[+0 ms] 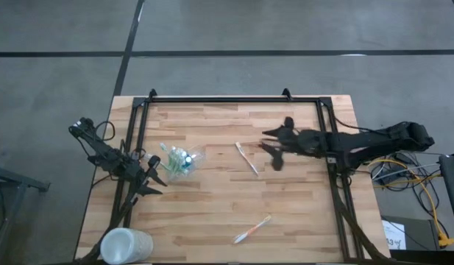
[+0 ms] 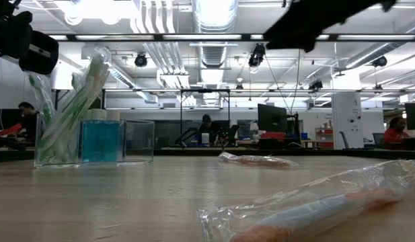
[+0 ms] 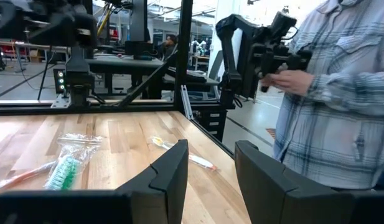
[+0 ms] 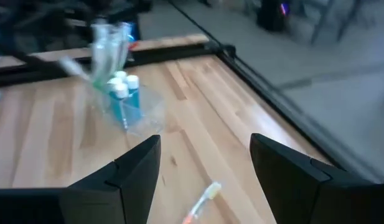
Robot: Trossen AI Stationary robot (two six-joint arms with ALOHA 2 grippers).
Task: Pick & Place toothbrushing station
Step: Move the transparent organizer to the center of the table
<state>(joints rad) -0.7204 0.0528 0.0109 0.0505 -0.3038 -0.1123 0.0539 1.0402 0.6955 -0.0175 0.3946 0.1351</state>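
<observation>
The toothbrushing station (image 1: 179, 160) is a small clear holder standing on its base left of the table's middle. It holds upright toothbrushes and blue tubes (image 2: 99, 140), and it also shows in the right wrist view (image 4: 120, 93). One wrapped toothbrush (image 1: 247, 158) lies at mid-table. Another wrapped toothbrush (image 1: 252, 230) lies near the front edge. My left gripper (image 1: 159, 173) is open just left of the station and touches nothing (image 3: 210, 168). My right gripper (image 1: 269, 147) is open in the air right of the middle toothbrush, with nothing between its fingers (image 4: 204, 168).
A frosted white cup (image 1: 126, 245) stands at the table's near left corner. A black frame (image 1: 227, 99) runs along the far and side edges. A person in a plaid shirt (image 3: 335, 93) stands beyond the table. A green-bristled wrapped brush (image 3: 67, 168) stands in the station's holder.
</observation>
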